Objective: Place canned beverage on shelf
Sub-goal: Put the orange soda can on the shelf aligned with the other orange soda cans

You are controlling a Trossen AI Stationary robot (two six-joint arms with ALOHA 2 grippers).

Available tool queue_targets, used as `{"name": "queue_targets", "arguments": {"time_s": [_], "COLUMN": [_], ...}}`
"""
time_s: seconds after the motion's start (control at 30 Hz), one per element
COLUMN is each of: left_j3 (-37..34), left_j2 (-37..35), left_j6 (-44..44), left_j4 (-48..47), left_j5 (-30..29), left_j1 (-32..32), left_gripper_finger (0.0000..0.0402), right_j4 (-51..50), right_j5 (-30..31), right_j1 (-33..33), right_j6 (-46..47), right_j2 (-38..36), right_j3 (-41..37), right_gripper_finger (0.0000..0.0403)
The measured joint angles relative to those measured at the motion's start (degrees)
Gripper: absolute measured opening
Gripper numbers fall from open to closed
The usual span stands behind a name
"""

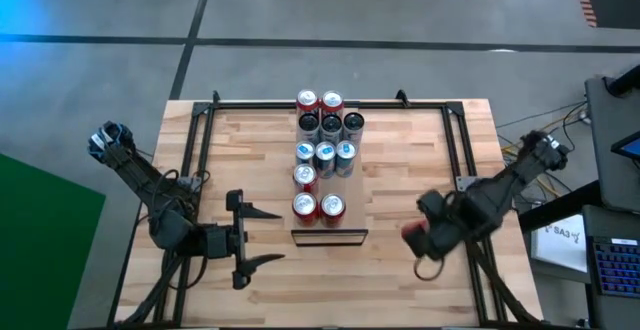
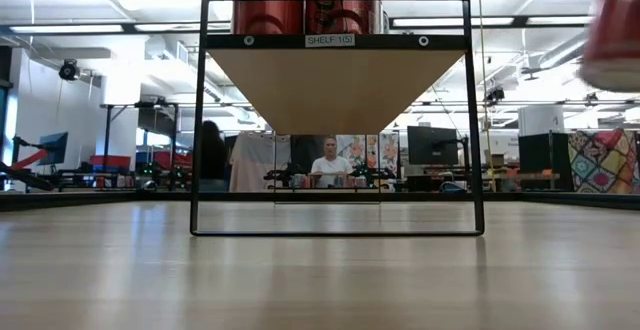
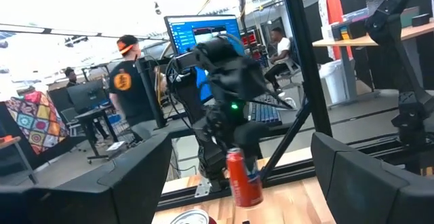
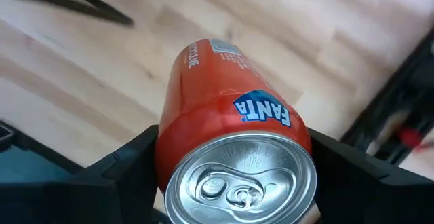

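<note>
Right wrist view: right gripper (image 4: 234,183) clamped on an orange Fanta can (image 4: 230,142), fingers pressed to both its sides, held above the tabletop (image 1: 400,170) right of the shelf (image 1: 329,234). Left gripper (image 1: 262,235): fingers spread wide, empty, left of the shelf.

The can (image 4: 230,149) held between the dark fingers of the right gripper (image 4: 234,166) is orange-red, with a silver top and a blue badge carrying white Fanta lettering. At mid-frame in the overhead picture, the shelf (image 1: 348,185) is pale wood and carries cans (image 1: 325,155) in rows: red ones with silver lids at both ends, black ones and blue ones between. The table (image 1: 260,160) is light planked wood framed in black. Both arms are dark, as is the left gripper (image 1: 262,240). At the right edge of the level view hangs a multicoloured patchwork cloth (image 2: 603,162); the floor (image 1: 400,10) is grey with dark lines.
</note>
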Motion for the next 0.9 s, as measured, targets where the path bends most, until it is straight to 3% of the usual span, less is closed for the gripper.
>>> {"name": "queue_targets", "arguments": {"time_s": [0.37, 0.6, 0.9], "left_j3": [0.0, 0.0, 0.0], "left_j2": [0.0, 0.0, -0.07], "left_j6": [3.85, 8.21, 12.77], "left_j4": [-0.07, -0.11, -0.1], "left_j5": [-0.09, -0.15, -1.71], "left_j1": [0.91, 2.69, 7.72], "left_gripper_finger": [0.0323, 0.0323, 0.0323], "right_j4": [-2.34, -2.54, -1.41], "right_j5": [1.51, 1.53, 0.56], "right_j1": [-17.72, -25.13, -30.87], "right_j6": [-26.38, -36.05, -44.03], "right_j2": [0.43, 0.43, 2.59], "right_j3": [11.81, 17.74, 18.79], "right_gripper_finger": [0.0288, 0.0288, 0.0288]}}
